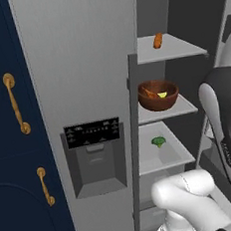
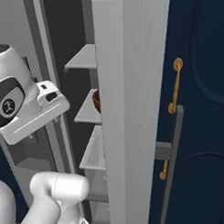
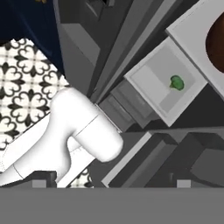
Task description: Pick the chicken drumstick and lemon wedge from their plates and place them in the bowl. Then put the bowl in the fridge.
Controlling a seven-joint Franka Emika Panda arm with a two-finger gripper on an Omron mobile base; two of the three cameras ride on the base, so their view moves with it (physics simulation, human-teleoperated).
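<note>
Reddish-brown wooden bowl (image 1: 158,95) sits on the middle shelf of the open fridge (image 1: 78,66), right of centre in the left base view, with the lemon wedge (image 1: 162,95) and chicken drumstick (image 1: 149,92) inside. Above it lies an orange carrot (image 1: 157,40), below it a green broccoli floret (image 1: 158,142). Nothing sits between the gripper's jaws, which stand spread wide.

Glossy brown bowl (image 1: 158,95) upright on middle fridge (image 1: 82,65) shelf, holding drumstick (image 1: 149,92) and lemon wedge (image 1: 162,95).

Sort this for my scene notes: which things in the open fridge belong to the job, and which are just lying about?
Job: glossy dark reddish-brown wooden bowl; reddish-brown chicken drumstick and yellow-green lemon wedge in it; tall grey fridge.
Lying about: small orange carrot-like item; green broccoli floret.
</note>
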